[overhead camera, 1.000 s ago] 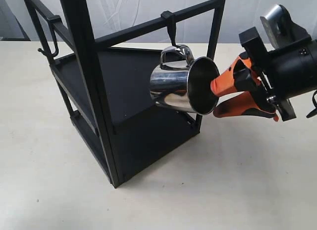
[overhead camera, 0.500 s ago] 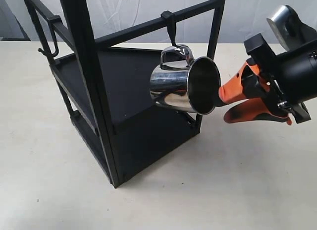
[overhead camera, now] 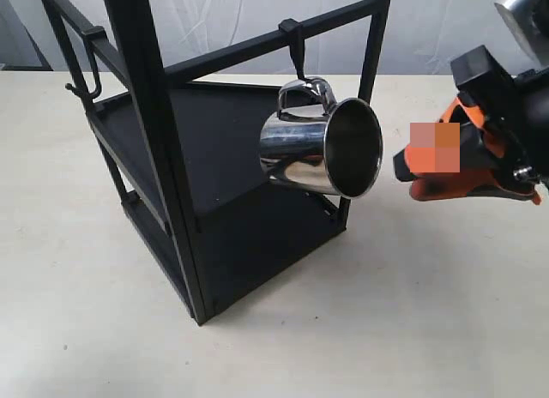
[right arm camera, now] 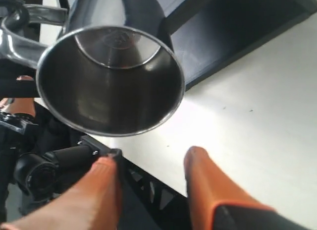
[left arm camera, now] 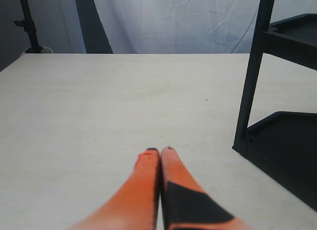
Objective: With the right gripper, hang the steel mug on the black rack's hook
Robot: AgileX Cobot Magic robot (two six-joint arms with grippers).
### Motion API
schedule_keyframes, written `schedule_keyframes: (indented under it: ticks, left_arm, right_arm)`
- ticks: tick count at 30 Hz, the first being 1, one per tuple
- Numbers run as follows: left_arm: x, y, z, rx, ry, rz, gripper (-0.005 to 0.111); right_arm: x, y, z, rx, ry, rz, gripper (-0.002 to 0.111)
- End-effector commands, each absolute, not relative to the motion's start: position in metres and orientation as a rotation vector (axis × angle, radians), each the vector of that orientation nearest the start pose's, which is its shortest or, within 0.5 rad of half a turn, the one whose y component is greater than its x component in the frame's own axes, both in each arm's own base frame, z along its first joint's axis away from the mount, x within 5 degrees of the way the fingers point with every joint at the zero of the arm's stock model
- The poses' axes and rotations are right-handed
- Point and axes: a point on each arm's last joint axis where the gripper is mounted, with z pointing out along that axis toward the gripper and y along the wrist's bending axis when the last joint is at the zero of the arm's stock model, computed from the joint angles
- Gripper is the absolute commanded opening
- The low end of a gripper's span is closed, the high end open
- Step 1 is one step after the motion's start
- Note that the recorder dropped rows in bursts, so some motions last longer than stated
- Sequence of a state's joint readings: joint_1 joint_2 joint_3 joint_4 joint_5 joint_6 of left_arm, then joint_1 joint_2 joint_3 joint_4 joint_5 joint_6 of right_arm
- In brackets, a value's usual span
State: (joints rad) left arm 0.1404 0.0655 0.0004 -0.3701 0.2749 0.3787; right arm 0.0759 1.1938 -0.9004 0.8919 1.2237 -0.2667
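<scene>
Where the pale beige table (overhead camera: 412,329) lies nearest the exterior camera, it is bare; behind it rises the tall matte black metal rack (overhead camera: 159,149) with square posts and flat shelves. From its upper crossbar a short curved black hook (overhead camera: 296,51) with a square clip top carries the looped handle of the shiny stainless-steel mug (overhead camera: 322,145), which hangs tilted, its open mouth turned toward the bulky black right gripper with orange fingers (overhead camera: 425,162). That gripper is apart from the mug, fingers spread and holding nothing; the right wrist view shows a clear gap between the orange fingertips (right arm camera: 200,163) below the mug's rim (right arm camera: 111,79). A thin curved black hook (overhead camera: 86,68) sits on the rack's far-left rail. Well above the table, the left gripper (left arm camera: 159,153) has its fingers pressed together, empty, beside a rack post (left arm camera: 252,71).
</scene>
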Motion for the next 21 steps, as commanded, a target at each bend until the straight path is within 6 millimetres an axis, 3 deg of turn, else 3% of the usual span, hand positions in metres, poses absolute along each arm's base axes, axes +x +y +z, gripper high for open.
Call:
schedule_keyframes:
  ticks: [1, 2, 10, 21]
  left_arm:
    - [0.059, -0.001, 0.188, -0.047, 1.784, 0.013, 0.002]
    - [0.059, -0.001, 0.188, -0.048, 1.782, 0.014, 0.002]
    - [0.06, -0.001, 0.188, -0.048, 1.781, 0.014, 0.002]
    - [0.06, -0.001, 0.188, -0.046, 1.781, 0.018, 0.002]
  right_arm:
    - [0.187, 0.073, 0.326, -0.192, 2.654, 1.014, 0.011]
    - [0.184, 0.071, 0.329, -0.211, 2.648, 0.974, 0.001]
    - [0.187, 0.053, 0.343, -0.266, 2.42, 0.588, 0.0]
    - [0.193, 0.05, 0.348, -0.222, 2.34, 0.543, 0.0]
